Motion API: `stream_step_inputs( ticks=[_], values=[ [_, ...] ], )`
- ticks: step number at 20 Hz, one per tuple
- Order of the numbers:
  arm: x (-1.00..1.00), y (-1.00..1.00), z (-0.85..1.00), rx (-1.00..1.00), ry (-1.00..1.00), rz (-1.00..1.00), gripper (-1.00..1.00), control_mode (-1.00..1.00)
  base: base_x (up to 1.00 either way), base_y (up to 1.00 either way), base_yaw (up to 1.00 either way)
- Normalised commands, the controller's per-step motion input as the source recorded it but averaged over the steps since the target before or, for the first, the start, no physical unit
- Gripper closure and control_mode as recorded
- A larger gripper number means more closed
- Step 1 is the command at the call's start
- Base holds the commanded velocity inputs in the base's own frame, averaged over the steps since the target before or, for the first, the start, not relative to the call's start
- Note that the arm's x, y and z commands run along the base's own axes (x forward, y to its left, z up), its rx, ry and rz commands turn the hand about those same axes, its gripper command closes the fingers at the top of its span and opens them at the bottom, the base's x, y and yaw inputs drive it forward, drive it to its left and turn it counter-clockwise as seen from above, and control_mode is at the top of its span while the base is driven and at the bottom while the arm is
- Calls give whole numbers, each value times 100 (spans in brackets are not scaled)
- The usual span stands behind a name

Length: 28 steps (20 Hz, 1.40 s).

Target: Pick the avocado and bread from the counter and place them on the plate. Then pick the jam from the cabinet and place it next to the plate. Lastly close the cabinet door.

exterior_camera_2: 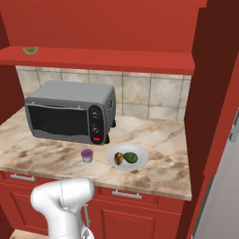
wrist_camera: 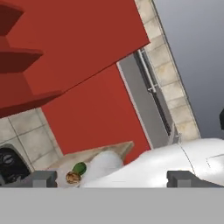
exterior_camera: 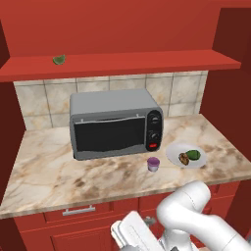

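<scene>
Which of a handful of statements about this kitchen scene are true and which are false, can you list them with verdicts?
1. The avocado and the bread both lie on the plate. True.
2. The jam stands on the cabinet shelf. False: it stands on the counter, just beside the plate, in front of the toaster oven.
3. The tool holds the jam. False: in the hand view its fingertips stand wide apart with nothing between them.
4. A pale green wedge lies on the cabinet shelf, toward its left end. True.
5. The toaster oven stands on the counter against the tiled wall. True.
</scene>
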Motion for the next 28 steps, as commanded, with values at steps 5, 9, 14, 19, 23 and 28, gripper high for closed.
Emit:
stream_step_inputs(
  ticks=[5, 9, 14, 19, 23, 28],
  values=[
    [-54, 2, 51, -10, -24, 0, -100, -100, 0, 0, 0],
    [-57, 3, 52, -7, -23, 0, -100, -100, 0, 0, 0],
    [-44, 13, 53, -9, -19, 0, -100, -100, 0, 0, 0],
    [-15, 23, 44, -12, -14, 0, -100, -100, 0, 0, 0],
    [0, 31, 37, -14, -5, 0, -100, -100, 0, 0, 0],
    [7, 29, 21, -16, 0, 0, -100, -100, 0, 0, 0]
  ],
)
